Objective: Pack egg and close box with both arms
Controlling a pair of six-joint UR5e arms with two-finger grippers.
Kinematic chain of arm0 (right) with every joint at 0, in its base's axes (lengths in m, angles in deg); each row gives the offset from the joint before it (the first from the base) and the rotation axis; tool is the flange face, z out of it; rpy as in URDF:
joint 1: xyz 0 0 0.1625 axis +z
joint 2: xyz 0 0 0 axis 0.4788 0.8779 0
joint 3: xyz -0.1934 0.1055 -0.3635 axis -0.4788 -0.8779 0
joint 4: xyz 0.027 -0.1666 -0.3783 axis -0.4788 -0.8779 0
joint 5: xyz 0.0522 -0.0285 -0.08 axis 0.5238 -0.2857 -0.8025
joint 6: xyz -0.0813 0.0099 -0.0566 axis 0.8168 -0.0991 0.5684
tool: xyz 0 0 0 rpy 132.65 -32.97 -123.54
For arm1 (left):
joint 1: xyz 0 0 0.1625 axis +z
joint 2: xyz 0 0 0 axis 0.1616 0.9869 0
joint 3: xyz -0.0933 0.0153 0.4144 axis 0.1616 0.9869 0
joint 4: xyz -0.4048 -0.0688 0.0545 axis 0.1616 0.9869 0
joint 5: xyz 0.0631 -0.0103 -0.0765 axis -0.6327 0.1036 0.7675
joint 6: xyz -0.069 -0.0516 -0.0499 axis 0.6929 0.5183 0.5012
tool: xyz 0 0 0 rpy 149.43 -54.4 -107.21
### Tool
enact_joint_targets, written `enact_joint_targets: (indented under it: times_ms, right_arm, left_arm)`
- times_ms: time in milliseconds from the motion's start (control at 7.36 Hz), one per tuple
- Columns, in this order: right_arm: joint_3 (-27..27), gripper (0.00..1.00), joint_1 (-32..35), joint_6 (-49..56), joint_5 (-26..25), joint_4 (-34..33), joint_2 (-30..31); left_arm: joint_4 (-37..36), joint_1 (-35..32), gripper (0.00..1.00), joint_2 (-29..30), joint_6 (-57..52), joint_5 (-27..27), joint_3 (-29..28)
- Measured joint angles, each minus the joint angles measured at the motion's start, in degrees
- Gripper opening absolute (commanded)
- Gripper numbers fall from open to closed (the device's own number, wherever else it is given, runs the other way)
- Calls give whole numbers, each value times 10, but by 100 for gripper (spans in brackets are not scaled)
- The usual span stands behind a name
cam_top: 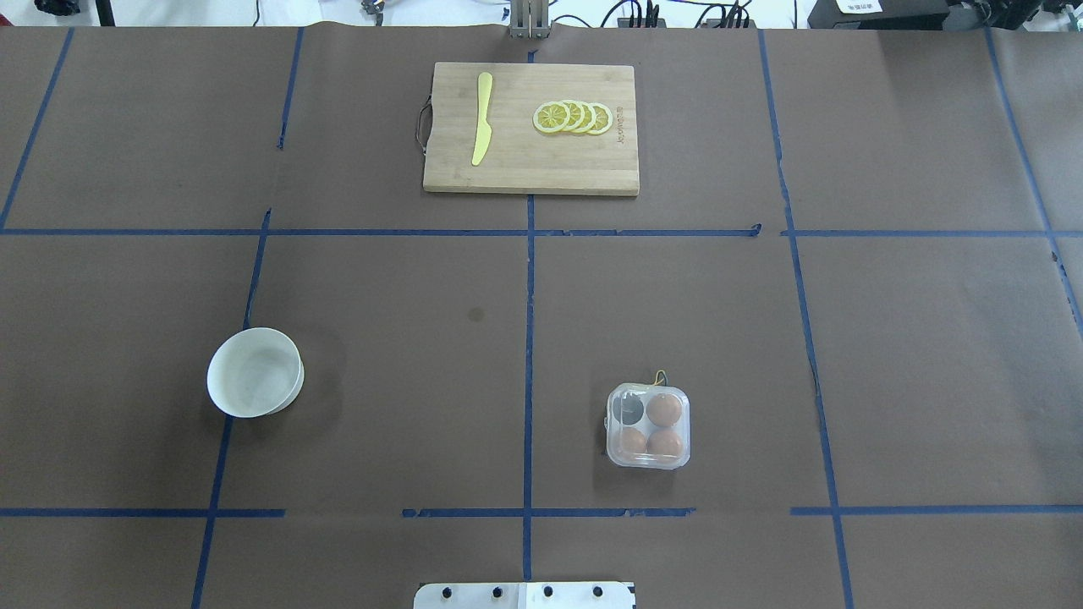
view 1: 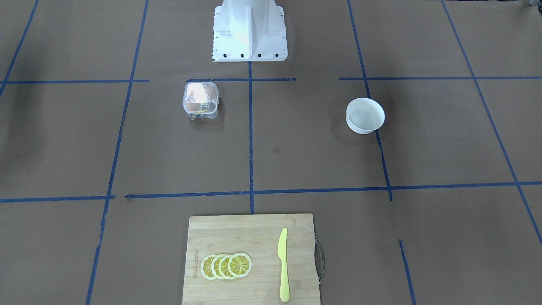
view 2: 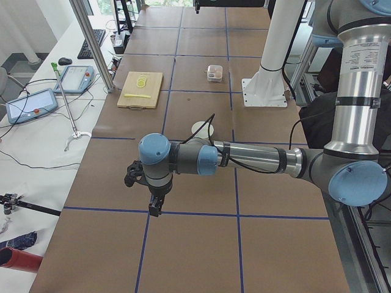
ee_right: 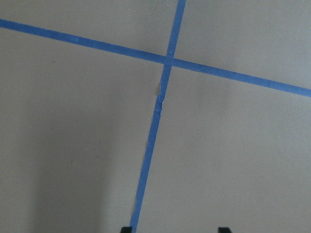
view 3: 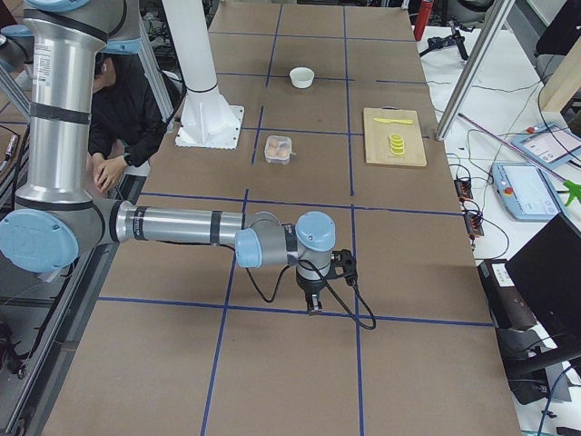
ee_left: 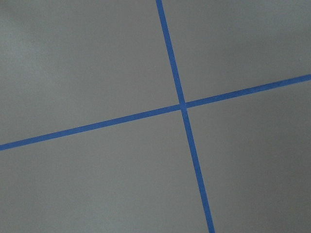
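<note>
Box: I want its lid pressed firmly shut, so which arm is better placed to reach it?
Right. The box lies on the robot's right of the centre tape line. The left arm and right arm are both far out to the sides, so the right likely has the shorter, uncrossed reach.

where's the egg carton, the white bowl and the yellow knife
egg carton (cam_top: 646, 461), overhead exterior view, its near rim
white bowl (cam_top: 254, 372), overhead exterior view, its bare inside
yellow knife (cam_top: 482, 118), overhead exterior view, its middle
</note>
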Motion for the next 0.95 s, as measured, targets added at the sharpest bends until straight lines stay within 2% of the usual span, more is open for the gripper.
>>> enact_joint_targets:
  times_ms: [543, 951]
  right_arm:
    - [52, 100, 26, 12, 5, -100, -5]
    - [56, 100, 28, 11, 0, -87, 10]
  left_arm:
    - [0, 0, 100, 0, 2, 1, 0]
    - [0, 1, 100, 0, 3, 2, 0]
